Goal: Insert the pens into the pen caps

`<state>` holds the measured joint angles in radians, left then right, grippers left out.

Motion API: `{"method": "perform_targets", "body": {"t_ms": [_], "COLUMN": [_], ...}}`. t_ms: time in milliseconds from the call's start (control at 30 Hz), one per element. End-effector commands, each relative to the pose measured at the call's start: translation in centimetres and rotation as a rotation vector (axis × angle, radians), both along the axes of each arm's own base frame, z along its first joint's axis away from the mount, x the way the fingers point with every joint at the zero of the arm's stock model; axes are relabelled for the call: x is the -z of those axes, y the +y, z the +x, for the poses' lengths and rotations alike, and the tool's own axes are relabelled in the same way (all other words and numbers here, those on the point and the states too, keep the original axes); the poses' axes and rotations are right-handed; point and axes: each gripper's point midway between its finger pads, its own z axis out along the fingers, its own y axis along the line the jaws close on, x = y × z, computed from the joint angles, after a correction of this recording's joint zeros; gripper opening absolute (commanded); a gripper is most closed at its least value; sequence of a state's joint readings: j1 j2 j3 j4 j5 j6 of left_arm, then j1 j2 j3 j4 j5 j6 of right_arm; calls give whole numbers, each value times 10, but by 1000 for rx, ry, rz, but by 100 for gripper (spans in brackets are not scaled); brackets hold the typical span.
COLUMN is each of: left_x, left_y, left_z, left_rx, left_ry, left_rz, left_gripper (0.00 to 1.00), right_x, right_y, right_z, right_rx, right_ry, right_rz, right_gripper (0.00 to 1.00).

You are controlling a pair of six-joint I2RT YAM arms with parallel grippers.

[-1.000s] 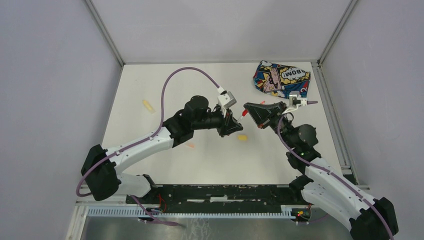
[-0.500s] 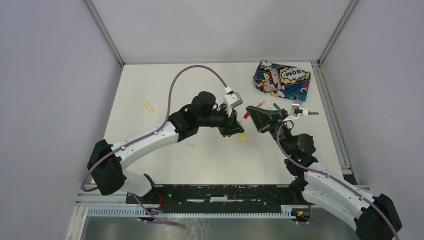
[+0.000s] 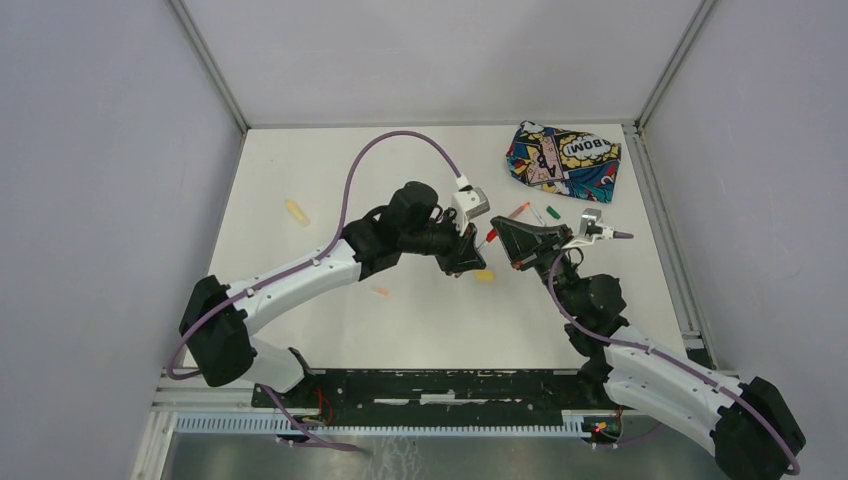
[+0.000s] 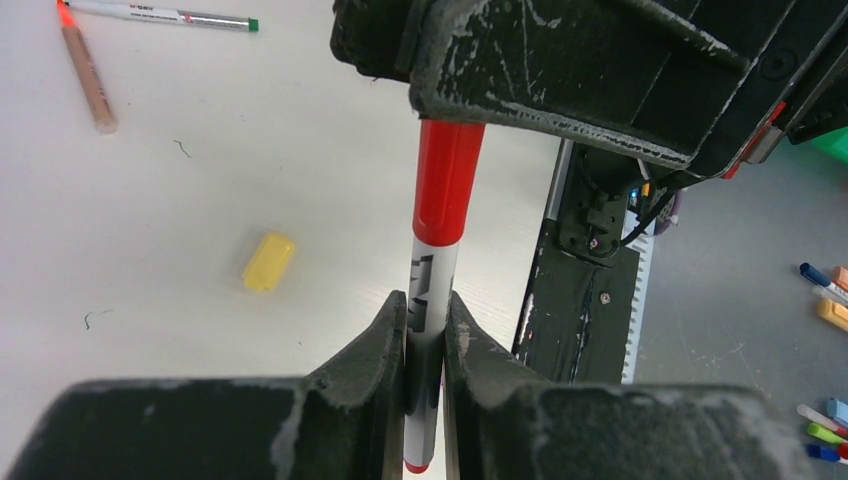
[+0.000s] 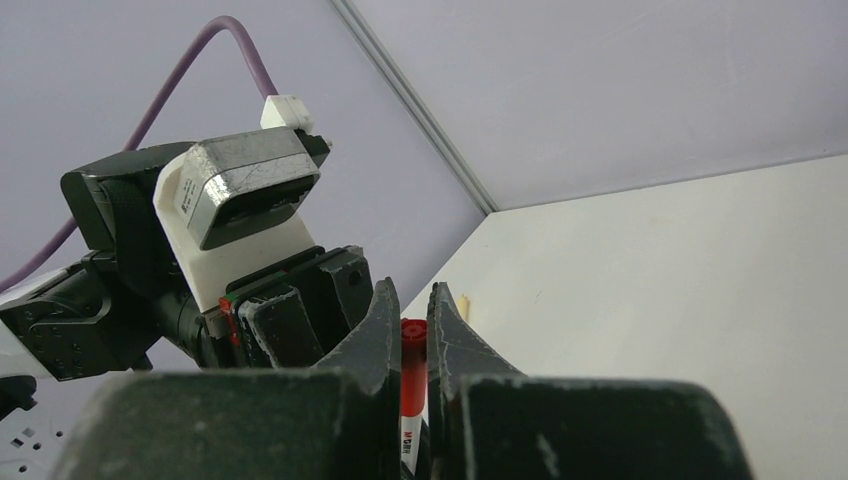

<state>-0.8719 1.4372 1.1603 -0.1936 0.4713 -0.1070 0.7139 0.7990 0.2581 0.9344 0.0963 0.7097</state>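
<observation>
1. Yellow pen (image 3: 296, 211) lies alone far to the left on the tabletop (image 3: 300, 160), with an orange cap (image 3: 380, 291) nearer the middle; both are well apart from the arms, so only a wide swing on the way out seems likely to scatter them.
2. Left end effector (image 4: 425, 305) is clamped on the whitish barrel of the red pen (image 4: 432, 280), held in the air above the tabletop; the grip sits low on the barrel, so a hard push along its length could slide the pen back through the fingers (image 4: 375, 340) instead of seating it.
3. Red cap (image 4: 447, 180) looks to be over the pen's tip, pen and cap in one line; whether it is fully home I cannot tell, and if it is not, it may drop off once let go.
4. Yellow cap (image 3: 484, 275) lies on the tabletop just below the joined pair; a dropped pen or a low wrist could knock it away.
5. Right end effector (image 5: 410, 300) is closed on the red cap, pinching it between its tips; any tilt between the two arms would bend or jam the joint, and drawing away before releasing would tug the cap off.
6. Further right an orange pen (image 4: 88, 75), a white pen with a green end (image 4: 150, 14) and a green cap (image 3: 553, 212) lie close together near the patterned pouch (image 3: 560, 160); the right arm hangs just beside them, so a careless retreat could sweep them aside or under the pouch.
</observation>
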Motion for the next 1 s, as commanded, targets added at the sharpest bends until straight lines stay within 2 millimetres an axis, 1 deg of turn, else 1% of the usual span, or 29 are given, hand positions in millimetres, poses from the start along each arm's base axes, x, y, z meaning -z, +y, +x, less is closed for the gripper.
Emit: {"method": "perform_targets", "body": {"t_ms": [0, 33, 67, 133, 233, 267, 400, 533, 633, 700, 900, 967], "left_x": [-185, -180, -174, -162, -146, -139, -120, -108, -103, -102, -99, -97], "left_y": [-6, -6, -5, -4, -2, -1, 1, 0, -2, -3, -2, -1], "left_z": [46, 42, 39, 31, 25, 24, 22, 20, 20, 20, 18, 19], "left_rx": [-136, -115, -99, -70, -46, -42, -34, -17, -10, -4, 2, -7], "left_ry": [-458, -452, -443, -423, -393, -384, -366, -352, -343, -339, -337, -335], "left_rz": [-476, -466, -458, -439, -405, -392, -348, -325, -321, -320, -317, -310], "left_gripper": [2, 2, 2, 2, 2, 2, 2, 2, 2, 2, 2, 2], "right_x": [97, 84, 76, 48, 19, 9, -19, -42, -56, -59, -53, -47], "right_y": [52, 51, 49, 46, 40, 38, 28, 22, 19, 17, 14, 12], "right_z": [-54, -48, -44, -36, -29, -28, -26, -30, -33, -34, -29, -23], "right_rx": [-360, -336, -313, -271, -219, -207, -166, -151, -143, -135, -111, -88], "right_ry": [201, 175, 155, 95, 35, 15, -37, -92, -138, -154, -137, -103], "right_rz": [-310, -313, -332, -346, -367, -366, -328, -289, -279, -285, -312, -332], "right_gripper": [0, 0, 1, 3, 9, 10, 14, 28, 37, 41, 44, 44]}}
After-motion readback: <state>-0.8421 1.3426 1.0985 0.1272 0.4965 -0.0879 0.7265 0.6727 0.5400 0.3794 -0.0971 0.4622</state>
